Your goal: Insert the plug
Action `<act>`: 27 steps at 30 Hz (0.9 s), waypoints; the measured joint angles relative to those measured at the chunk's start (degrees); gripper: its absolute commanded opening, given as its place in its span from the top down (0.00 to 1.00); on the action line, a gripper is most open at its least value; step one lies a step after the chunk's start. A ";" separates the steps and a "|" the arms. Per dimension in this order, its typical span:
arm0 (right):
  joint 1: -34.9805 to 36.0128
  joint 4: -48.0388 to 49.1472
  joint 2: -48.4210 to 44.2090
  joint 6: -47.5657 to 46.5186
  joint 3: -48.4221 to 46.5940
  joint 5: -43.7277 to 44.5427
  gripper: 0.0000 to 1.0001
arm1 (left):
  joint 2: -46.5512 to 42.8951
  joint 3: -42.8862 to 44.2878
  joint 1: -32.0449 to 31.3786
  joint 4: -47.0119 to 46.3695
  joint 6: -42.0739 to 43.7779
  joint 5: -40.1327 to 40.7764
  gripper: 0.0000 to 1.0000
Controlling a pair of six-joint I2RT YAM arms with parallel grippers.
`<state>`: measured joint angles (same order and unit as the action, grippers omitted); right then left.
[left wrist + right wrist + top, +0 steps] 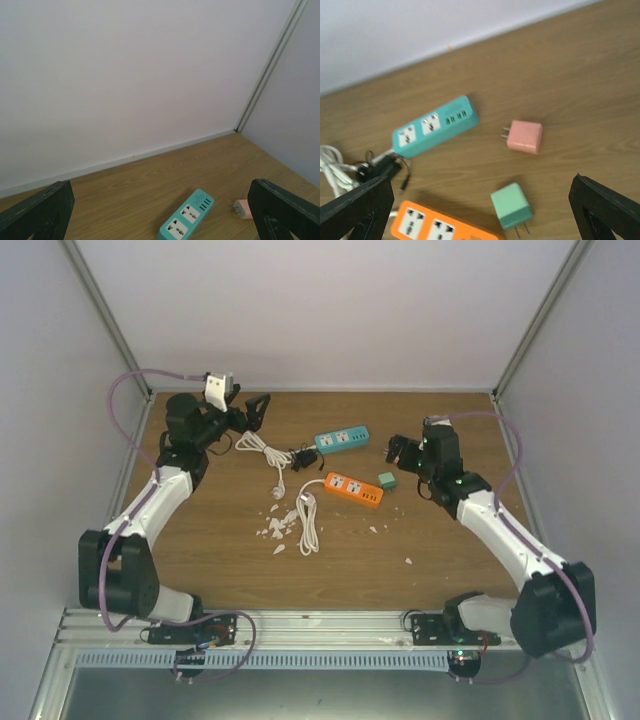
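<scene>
Two small cube plugs on the table [450, 550], below the right gripper [480, 179]. First the pink plug [525, 136]: flat on its side, two metal prongs aimed at the teal power strip [435, 126], a little apart from it. Then the green plug [511, 206]: nearer the wrist camera, prongs toward that camera, just beside the orange power strip [440, 225]. Not yet in any socket, either of them.

Only from the right wrist: both plugs and both strips' socket faces together. From the left wrist: just the teal strip and one end of the pink plug, with bare white wall [125, 75] beyond. From the top camera: green plug and both strips plain, pink plug not to be made out by the right gripper. Also there, a coiled white cable [308, 520], a black cord end [300, 457] at the teal strip's tail, and white scraps [275, 525] strewn on the wood.

Right gripper spread wide, holding nothing, touching neither plug. Same for the left gripper [160, 184]: spread wide, nothing held, up at the far left of the table, well apart from both plugs.

Smooth plastic bars with rounded corners for the strips, two universal sockets showing on each, a row of small ports at the teal one's end. Matte rounded cubes for the plugs. Wood-grain board for the table. Black, blunt fingers [355, 210].
</scene>
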<state>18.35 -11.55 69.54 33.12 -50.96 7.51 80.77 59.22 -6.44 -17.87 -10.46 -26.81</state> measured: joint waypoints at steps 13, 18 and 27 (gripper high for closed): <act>1.62 -14.05 18.56 -13.97 -16.92 0.81 0.00 | 8.87 0.42 -1.09 -2.51 -0.22 -7.43 0.01; 3.76 -17.51 23.56 -15.43 -14.93 1.53 0.08 | 14.86 4.37 -4.22 -1.95 1.03 -9.07 0.01; 4.61 -19.61 27.89 -17.55 -12.31 1.84 0.27 | 16.15 4.44 -5.44 0.04 2.54 -8.46 0.01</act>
<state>22.96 -31.16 97.43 15.57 -63.26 9.34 96.92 63.66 -11.88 -17.82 -7.92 -35.27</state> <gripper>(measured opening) 0.764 0.990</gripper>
